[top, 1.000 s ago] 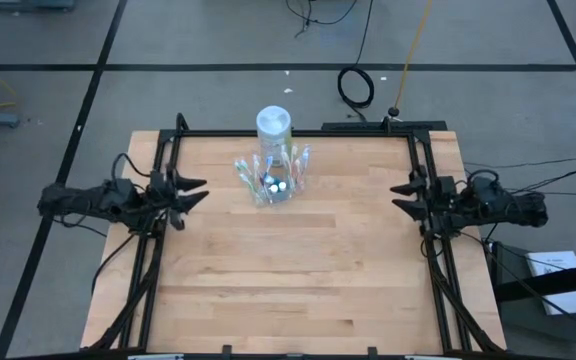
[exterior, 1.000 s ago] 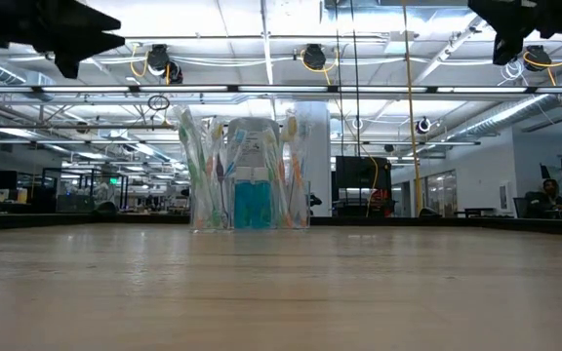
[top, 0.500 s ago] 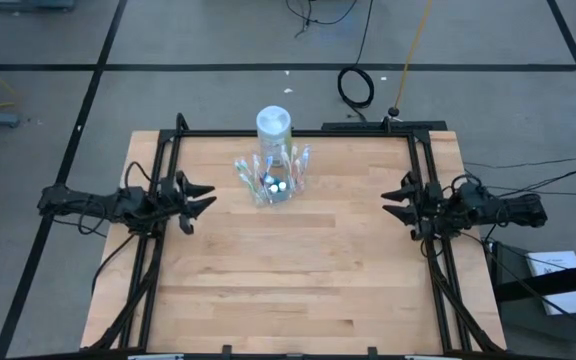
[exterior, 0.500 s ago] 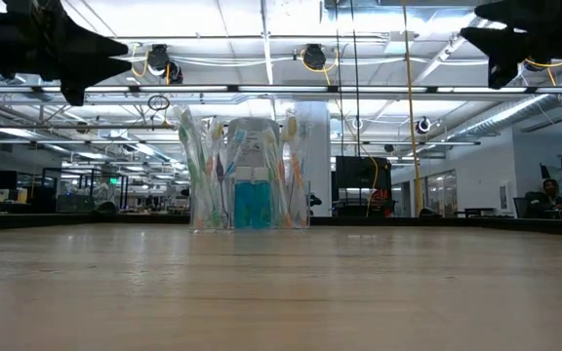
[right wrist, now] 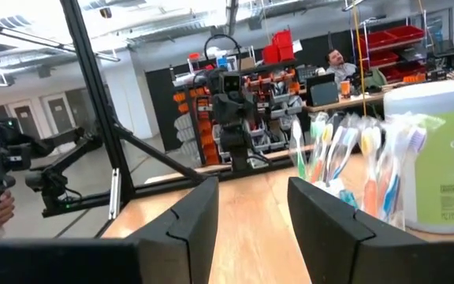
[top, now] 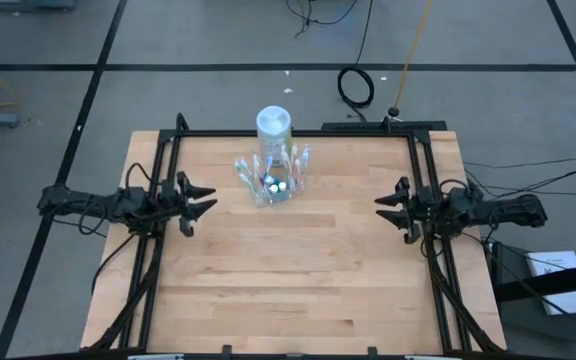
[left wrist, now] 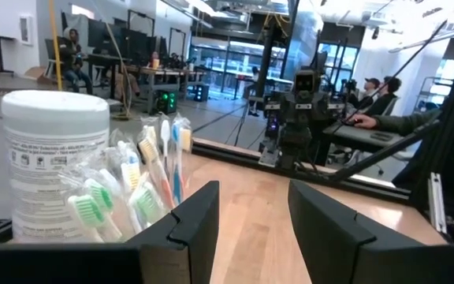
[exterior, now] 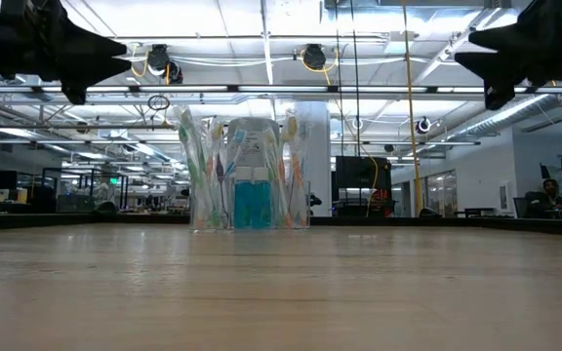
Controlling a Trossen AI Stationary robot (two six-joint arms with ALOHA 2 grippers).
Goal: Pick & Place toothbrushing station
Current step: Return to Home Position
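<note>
Looks like you're on the go-home step. The small clear plastic cup-like holder [top: 271,184], full of toothbrushes [left wrist: 166,158], sits right against the tall white-lidded canister [top: 274,124]. Left gripper [top: 196,198] and right gripper [top: 393,208] hang well clear on either side of that canister, jaws spread, empty. Next: just park both arms.

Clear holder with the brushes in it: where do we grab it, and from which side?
Grip the holder low on its clear wall, coming in level from the near side, fingers spanning left to right. The toothbrushes fan out over the rim, so a top-down grasp is likely blocked, and the canister stands close behind it on the far side.
</note>
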